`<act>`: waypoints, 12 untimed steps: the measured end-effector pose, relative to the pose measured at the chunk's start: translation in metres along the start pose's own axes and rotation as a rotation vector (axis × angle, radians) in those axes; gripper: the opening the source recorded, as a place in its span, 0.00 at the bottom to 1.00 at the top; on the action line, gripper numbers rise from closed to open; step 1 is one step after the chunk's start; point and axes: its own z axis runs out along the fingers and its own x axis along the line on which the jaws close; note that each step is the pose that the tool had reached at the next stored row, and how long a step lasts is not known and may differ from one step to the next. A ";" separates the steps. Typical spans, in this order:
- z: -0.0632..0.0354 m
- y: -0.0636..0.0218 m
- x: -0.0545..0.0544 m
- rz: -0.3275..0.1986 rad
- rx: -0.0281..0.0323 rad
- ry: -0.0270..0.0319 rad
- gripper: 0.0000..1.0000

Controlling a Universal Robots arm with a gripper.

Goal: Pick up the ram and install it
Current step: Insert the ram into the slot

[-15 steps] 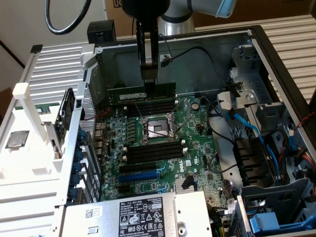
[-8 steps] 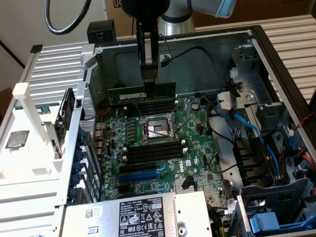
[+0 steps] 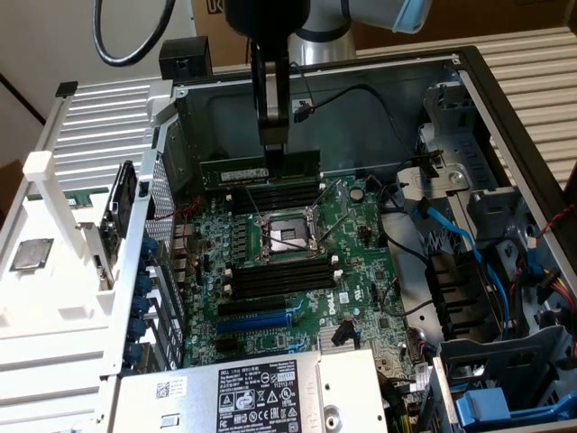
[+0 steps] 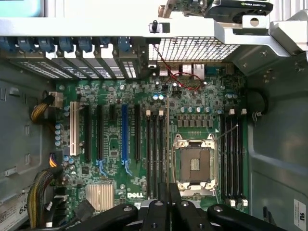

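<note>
Opened on its side, the computer case (image 3: 225, 117) bares its motherboard (image 3: 361, 244). The ram (image 3: 230, 171) hangs over the black slots (image 3: 275, 194) nearest the case's back wall, and the nearly closed hand (image 3: 274, 155) pinches its upper edge at mid-length. It looks light, stiff, thin and fragile, best held by its edges. I can't make out its contact edge or which slot lies beneath it.

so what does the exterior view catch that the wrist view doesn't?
Exterior view: the claw gripping the ram on edge above the far black slots, plus the power supply label and blue cables. Wrist view: the white slot. Both: the motherboard, its processor socket and the blue slot.
</note>
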 end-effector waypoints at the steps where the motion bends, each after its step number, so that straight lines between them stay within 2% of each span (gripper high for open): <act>1: 0.0019 -0.0003 0.000 0.000 -0.0001 0.0001 0.12; 7: 0.0146 -0.0020 -0.002 0.000 0.0000 0.0000 0.12; 9: 0.0272 -0.0099 -0.002 0.000 0.0000 0.0000 0.12; 12: 0.0326 -0.0118 -0.002 0.000 0.0001 -0.0001 0.12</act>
